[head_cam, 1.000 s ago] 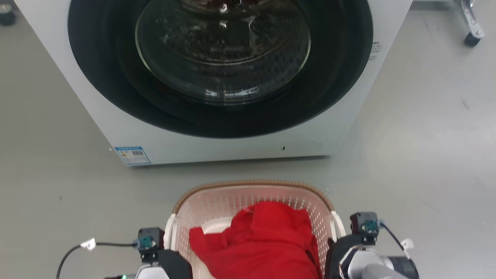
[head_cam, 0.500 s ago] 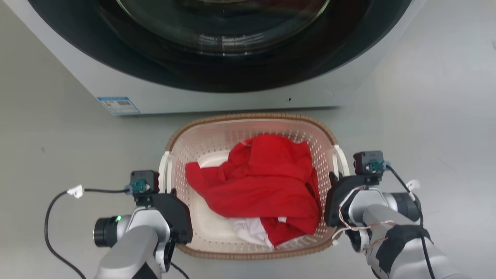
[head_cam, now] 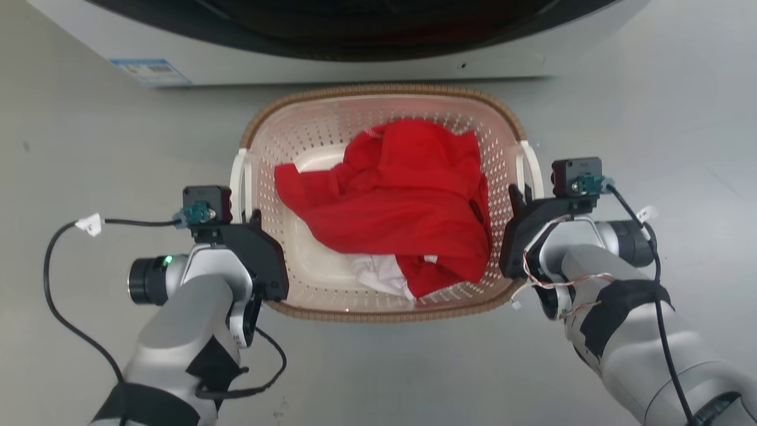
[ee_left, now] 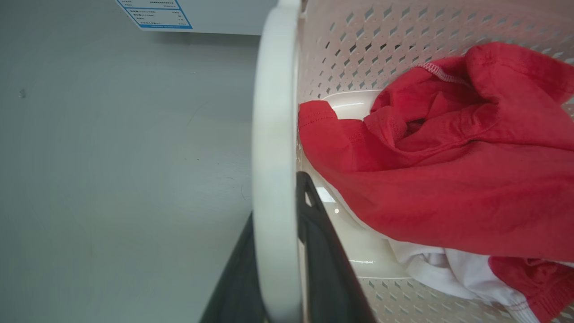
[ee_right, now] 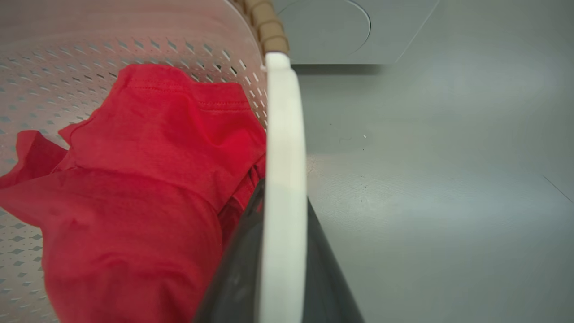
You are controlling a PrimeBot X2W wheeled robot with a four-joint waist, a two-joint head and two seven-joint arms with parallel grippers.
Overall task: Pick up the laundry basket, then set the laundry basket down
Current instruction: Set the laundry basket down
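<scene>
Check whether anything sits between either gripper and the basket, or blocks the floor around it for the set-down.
Nothing visible does. The left gripper and right gripper each have a white handle of the laundry basket between their fingers. The floor beside it looks bare; only the washing machine stands close beyond the far rim.

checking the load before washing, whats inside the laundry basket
Inside the laundry basket lies a crumpled red garment, with a white cloth poking out under its near edge. Anything else beneath the red garment is covered.
</scene>
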